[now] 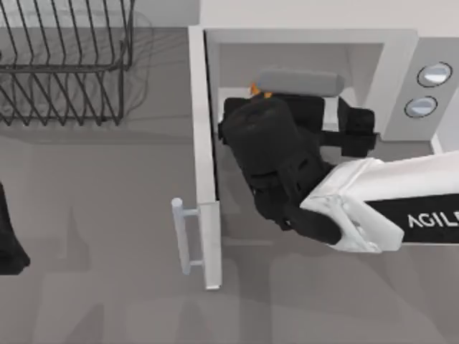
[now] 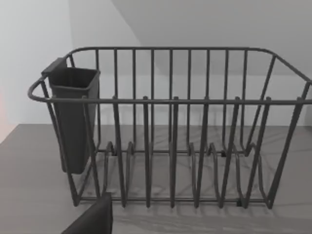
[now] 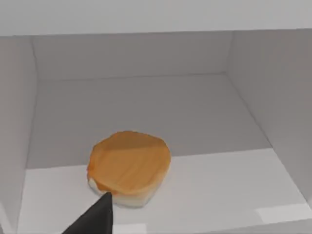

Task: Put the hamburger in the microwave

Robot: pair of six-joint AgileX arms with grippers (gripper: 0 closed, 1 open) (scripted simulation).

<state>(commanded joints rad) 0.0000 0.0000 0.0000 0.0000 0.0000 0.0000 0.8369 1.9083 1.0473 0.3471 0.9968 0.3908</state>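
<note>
The hamburger [image 3: 129,168], a round orange-topped bun with a cream rim, lies on the floor of the microwave [image 1: 401,50] cavity, toward its door side. In the top view a sliver of the hamburger [image 1: 259,91] peeks out past my right gripper [image 1: 267,100], which reaches into the cavity from the front. It is open; one black fingertip [image 3: 100,212] sits at the bun's near edge, and the bun rests on the floor ahead of it. The microwave door [image 1: 204,158] stands swung open. My left gripper [image 1: 8,236] is parked at the table's far left, open.
The door's silver bar handle [image 1: 183,236] sticks out to the left of my right arm. Two round knobs [image 1: 428,89] sit right of the cavity. A black wire rack [image 2: 170,131] with a dark cup [image 2: 73,117] stands at the back left.
</note>
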